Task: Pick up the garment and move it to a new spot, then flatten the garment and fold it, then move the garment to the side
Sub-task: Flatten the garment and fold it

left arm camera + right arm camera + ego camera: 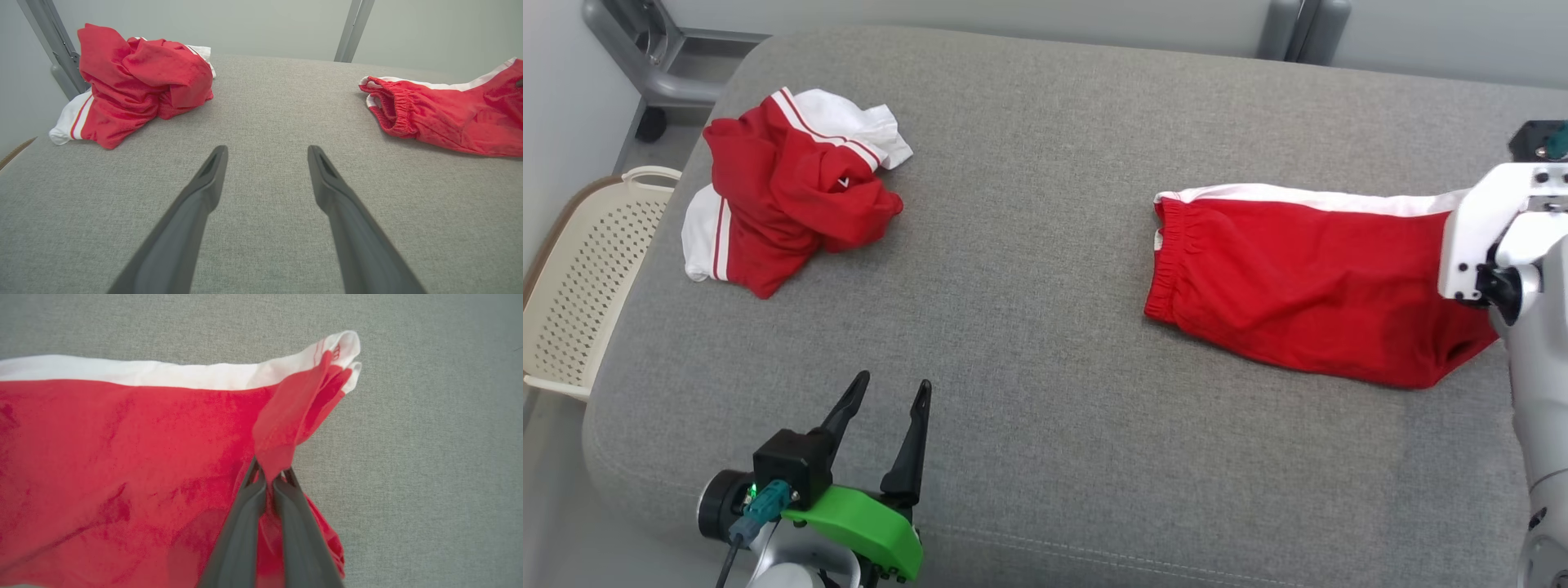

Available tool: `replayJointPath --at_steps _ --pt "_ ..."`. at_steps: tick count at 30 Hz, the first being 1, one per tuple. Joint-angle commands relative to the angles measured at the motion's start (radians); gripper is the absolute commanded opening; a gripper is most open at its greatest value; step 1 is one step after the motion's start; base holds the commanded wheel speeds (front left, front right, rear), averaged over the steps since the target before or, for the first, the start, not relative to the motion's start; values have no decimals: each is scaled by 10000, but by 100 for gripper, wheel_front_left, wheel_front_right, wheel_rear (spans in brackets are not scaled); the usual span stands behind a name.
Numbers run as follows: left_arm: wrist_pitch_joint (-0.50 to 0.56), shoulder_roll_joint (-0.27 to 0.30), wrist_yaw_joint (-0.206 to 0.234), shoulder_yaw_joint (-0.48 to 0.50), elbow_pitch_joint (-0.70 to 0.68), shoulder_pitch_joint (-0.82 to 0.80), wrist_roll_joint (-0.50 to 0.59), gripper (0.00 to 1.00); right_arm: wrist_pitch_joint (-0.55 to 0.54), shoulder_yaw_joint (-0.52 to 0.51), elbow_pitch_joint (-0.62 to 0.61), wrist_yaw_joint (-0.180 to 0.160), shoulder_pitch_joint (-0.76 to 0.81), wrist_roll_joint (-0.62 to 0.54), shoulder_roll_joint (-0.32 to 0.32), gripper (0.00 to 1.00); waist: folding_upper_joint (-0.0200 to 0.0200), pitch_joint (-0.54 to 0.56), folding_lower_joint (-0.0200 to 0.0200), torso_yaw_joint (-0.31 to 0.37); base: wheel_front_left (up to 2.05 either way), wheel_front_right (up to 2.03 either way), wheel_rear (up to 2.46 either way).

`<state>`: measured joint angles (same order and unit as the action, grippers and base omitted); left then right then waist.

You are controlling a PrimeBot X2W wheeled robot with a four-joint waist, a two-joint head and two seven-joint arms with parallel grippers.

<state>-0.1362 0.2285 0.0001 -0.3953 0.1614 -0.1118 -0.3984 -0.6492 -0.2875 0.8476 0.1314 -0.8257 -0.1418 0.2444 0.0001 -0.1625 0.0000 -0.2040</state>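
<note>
Inside the clamped right pincer [271, 478] sits a corner of the garment [122, 457].

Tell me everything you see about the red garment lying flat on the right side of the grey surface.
The red garment looks like shorts of soft, slightly shiny cloth. Its gathered elastic waistband points toward the robot's left, and a white stripe runs along the far edge. It lies mostly flat on the grey padded surface. The right gripper is shut on a pinched fold near the hem.
</note>
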Motion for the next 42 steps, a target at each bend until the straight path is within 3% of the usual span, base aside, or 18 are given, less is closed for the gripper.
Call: replayJointPath --at_steps 1,10,15,24,32,33,34,42 --pt "-25 14 47 -19 16 165 -87 100 -64 240 -82 -14 -65 132 -90 0 -1 237 0 -3 0 0 0" --pt "10 47 72 -133 25 407 -164 100 -270 2236 -182 -14 -211 1346 -876 0 -1 715 0 -204 0 0 0" --pt "36 -101 -2 -399 99 333 -153 100 -158 2848 358 -14 -425 1842 -1169 0 -1 679 0 -865 0 0 0" --pt "-143 -308 -137 -661 386 95 -197 100 198 2721 1480 -14 -821 1704 -1310 0 -1 412 0 -1994 0 0 0" --pt "-275 -426 -155 -771 565 -19 -220 100 524 2550 2132 -14 -1048 1466 -1490 0 -1 273 0 -2436 0 0 0" --pt "-280 -433 -140 -776 583 -24 -228 100 588 2546 2212 -14 -1076 1502 -1540 37 -1 269 0 -2459 0 0 0" --pt "-299 -433 -128 -772 597 -26 -241 100 670 2535 2266 -13 -1103 1576 -1578 100 -1 265 0 -2467 0 0 0" --pt "-388 -306 4 -645 630 27 -334 100 1481 2893 2354 -14 -1421 1953 -1620 100 -1 436 0 -1992 0 0 0"
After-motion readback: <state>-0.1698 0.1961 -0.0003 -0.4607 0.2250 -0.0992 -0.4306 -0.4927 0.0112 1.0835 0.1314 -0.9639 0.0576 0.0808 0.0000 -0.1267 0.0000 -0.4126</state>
